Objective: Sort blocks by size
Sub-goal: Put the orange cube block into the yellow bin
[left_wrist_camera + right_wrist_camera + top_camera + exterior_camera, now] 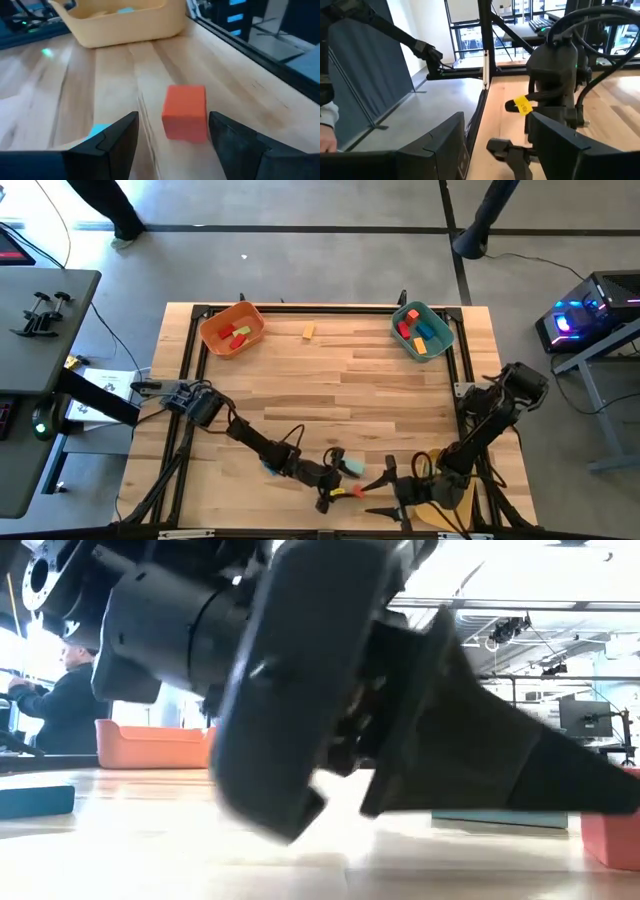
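**Orange-red cube between my left hand's fingers, not yet pinched**

I have my left hand (172, 137) low over the tabletop (350, 380) near its front edge, about six o'clock in the overhead view. Its fingers (117, 135) are spread, and the orange-red cube (185, 119) sits on the wood between them, closer to one finger than the other, with a visible gap on each side. Nothing is held yet.

I judge the cube light, rigid and smooth-faced, so it should neither crush nor deform, but it could skid or twist if one finger meets it first. I would centre the hand, then close on the two flat side faces, low enough that it cannot pivot out. A sliver of a blue block (98, 130) shows just beside one finger, so I want to avoid nudging it.

My right hand (400, 498) waits at around five o'clock, fingers apart and empty.

Past the cube, towards the front edge, stands a yellow bin (125, 20). At the far side, the orange bin (232, 330) at eleven o'clock and the teal bin (422, 330) at one o'clock each hold several blocks, and a lone yellow block (309, 331) lies between them at twelve.
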Controlling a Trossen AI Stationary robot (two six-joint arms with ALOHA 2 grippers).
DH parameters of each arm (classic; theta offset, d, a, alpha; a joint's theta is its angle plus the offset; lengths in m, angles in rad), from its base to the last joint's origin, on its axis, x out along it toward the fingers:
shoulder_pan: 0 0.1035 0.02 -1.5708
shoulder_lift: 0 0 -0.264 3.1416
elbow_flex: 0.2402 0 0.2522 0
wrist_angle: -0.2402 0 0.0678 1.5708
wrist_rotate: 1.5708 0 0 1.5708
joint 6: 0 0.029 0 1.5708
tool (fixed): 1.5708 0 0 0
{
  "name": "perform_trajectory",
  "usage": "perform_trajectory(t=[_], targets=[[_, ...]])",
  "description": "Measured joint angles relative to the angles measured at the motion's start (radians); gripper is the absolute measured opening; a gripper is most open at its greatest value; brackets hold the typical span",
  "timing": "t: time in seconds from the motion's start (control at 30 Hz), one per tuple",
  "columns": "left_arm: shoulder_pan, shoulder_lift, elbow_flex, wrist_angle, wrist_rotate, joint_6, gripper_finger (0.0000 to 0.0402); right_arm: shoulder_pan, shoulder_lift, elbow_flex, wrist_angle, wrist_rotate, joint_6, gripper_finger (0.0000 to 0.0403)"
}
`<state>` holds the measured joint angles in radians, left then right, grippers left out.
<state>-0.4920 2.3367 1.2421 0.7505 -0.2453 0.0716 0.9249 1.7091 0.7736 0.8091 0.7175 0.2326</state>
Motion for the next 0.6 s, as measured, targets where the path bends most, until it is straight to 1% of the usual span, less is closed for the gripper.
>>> perform_trajectory(t=[0.23,0.37,0.47,0.6], targets=[[-0.014,0.0,0.078,-0.046,-0.02,-0.025,0.0227,0.024,-0.001,0.047,-0.033,0.006,-0.057,0.0218],[-0.011,-0.002,0.115,-0.137,-0.019,-0.045,0.0226,0.052,-0.002,0.082,-0.093,0.035,-0.078,0.0218],[-0.006,0.0,0.124,-0.192,-0.02,-0.044,0.0226,0.076,-0.015,0.116,-0.19,0.076,-0.065,0.0218],[0.002,0.0,0.125,-0.199,-0.008,-0.065,0.0226,0.105,-0.04,0.16,-0.391,0.144,0.045,0.0218]])
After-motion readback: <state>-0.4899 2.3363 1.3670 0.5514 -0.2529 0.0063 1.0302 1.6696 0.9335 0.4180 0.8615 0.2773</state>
